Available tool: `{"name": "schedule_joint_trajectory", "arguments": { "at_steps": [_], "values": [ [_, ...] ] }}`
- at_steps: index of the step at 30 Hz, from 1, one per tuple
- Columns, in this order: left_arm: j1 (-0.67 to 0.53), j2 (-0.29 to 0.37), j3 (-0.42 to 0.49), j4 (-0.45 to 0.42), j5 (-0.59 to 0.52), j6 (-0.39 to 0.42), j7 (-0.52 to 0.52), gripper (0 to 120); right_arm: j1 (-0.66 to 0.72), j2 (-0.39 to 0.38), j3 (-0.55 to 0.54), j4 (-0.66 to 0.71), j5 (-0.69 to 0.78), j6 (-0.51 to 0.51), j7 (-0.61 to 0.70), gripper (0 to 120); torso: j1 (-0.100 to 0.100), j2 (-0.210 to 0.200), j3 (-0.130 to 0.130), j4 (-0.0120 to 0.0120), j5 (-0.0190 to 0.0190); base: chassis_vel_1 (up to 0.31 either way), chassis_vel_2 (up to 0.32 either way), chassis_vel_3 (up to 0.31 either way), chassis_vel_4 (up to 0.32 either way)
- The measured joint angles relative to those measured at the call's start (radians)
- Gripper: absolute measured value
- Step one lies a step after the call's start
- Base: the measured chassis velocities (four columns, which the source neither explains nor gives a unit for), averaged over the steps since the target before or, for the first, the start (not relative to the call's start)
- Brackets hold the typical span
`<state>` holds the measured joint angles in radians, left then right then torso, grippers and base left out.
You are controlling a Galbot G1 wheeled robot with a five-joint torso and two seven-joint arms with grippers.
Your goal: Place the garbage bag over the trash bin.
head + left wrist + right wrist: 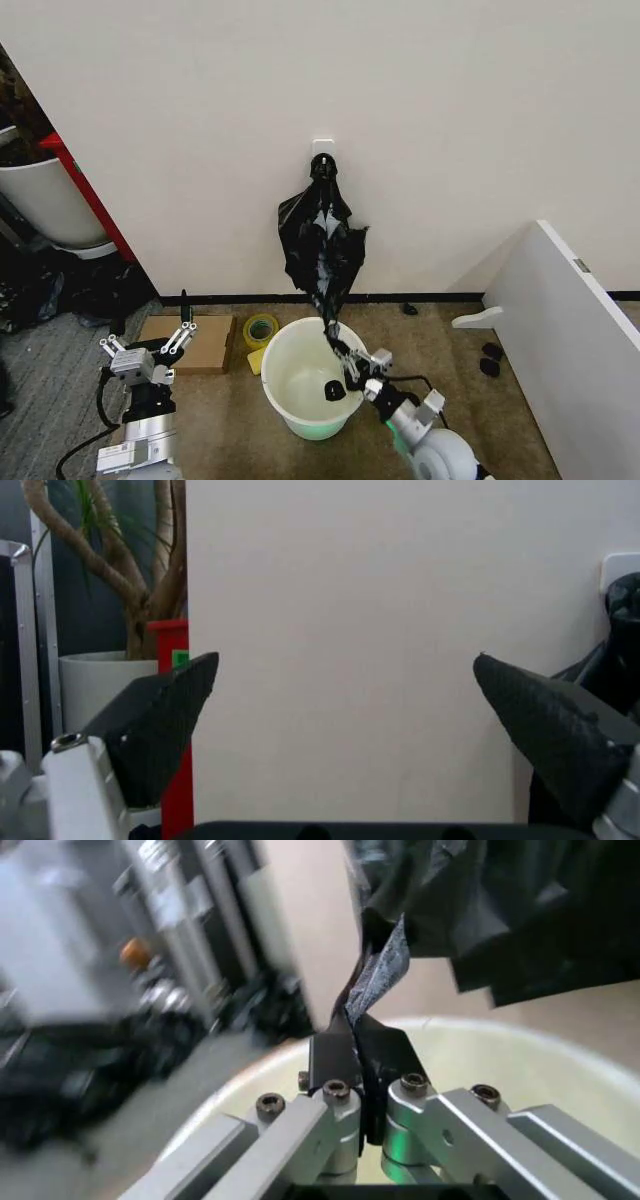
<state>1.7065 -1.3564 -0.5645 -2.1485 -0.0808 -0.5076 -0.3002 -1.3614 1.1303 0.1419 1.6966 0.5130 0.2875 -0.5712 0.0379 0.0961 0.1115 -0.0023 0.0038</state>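
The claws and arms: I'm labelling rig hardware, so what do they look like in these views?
The left claw has silver-grey linkages, black finger pads with a textured surface, a black wrist section and a black cable trailing beside the arm. The right claw has dark fingers on silver metal links joined by round bolts, a green light glowing at its base, a white rounded arm segment and a thin black cable.

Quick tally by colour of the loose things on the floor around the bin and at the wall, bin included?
White: 1, the trash bin
Black: 5, the bunch of bags on the wall hook, its tip pinched by the right gripper, a small piece in the bin and three small pieces on the floor
Yellow: 2, the tape roll and the sponge block
Brown: 1, the cardboard box
Total: 9
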Motion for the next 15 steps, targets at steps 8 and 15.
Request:
{"name": "schedule_joint_trajectory", "arguments": {
  "at_steps": [8,15],
  "values": [
    [0.001,-0.001,-0.002,0.002,-0.001,-0.003,-0.003,100,0.008,0.024,0.081,-0.046,-0.068,0.027,-0.155,0,0.000,0.000,0.000,0.0000,0.0001,0.000,0.000,0.000,0.000],
    [0.001,-0.003,-0.001,0.008,-0.001,-0.004,-0.003,100,0.026,0.026,0.081,-0.037,-0.015,0.059,-0.136,10,0.000,0.000,0.000,0.0001,0.0000,0.000,0.000,0.000,0.000]
  ]
}}
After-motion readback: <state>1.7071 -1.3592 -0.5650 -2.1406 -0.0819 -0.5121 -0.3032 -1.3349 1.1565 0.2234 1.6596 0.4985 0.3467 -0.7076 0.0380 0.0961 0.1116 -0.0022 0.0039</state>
